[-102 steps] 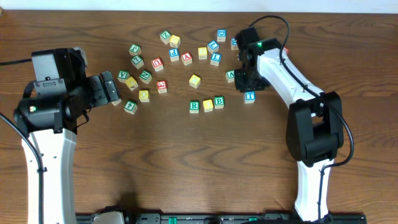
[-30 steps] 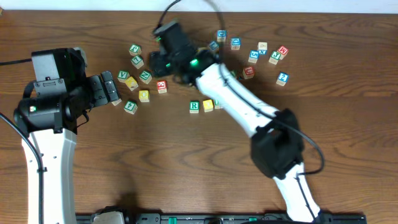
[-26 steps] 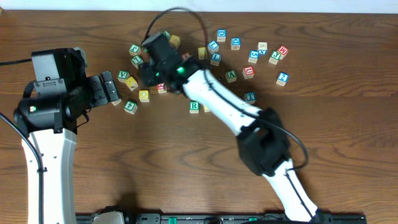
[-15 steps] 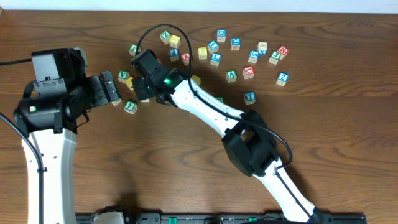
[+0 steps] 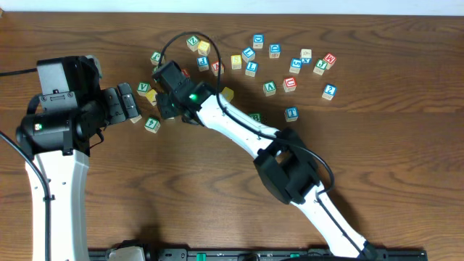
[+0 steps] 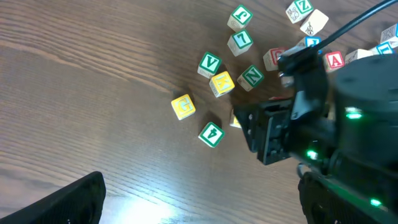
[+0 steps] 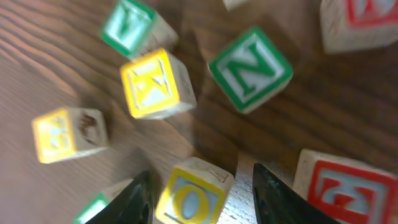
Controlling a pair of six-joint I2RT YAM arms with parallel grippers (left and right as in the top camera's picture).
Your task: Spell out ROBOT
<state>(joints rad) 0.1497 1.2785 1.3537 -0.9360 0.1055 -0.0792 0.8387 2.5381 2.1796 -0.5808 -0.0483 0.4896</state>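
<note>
The right gripper (image 7: 202,186) straddles the yellow O block (image 7: 191,200), jaws apart and not pinching it, at ten o'clock on the table (image 5: 159,196). The left gripper (image 5: 130,103) gapes wide at nine o'clock.

1. Two arms are counted: the left arm (image 5: 56,167) and the right arm (image 5: 239,127).
2. Two grippers are counted: the left gripper (image 5: 130,104) and the right gripper (image 7: 202,193).
3. One table (image 5: 181,210) is seen.
4. Nine blue-lettered cubes (image 5: 291,113) are counted in the overhead view.
5. Six green-lettered cubes (image 6: 209,63) are counted in the left wrist view, marked J, L, V, N, Z and 4.
6. Three yellow-faced cubes (image 7: 155,84) are counted in the right wrist view.
7. At least three red-lettered cubes (image 5: 290,84) are made out overhead.
8. More than twenty cubes are counted overhead in all. An exact total cannot be fixed, since some are covered by the right arm.
</note>
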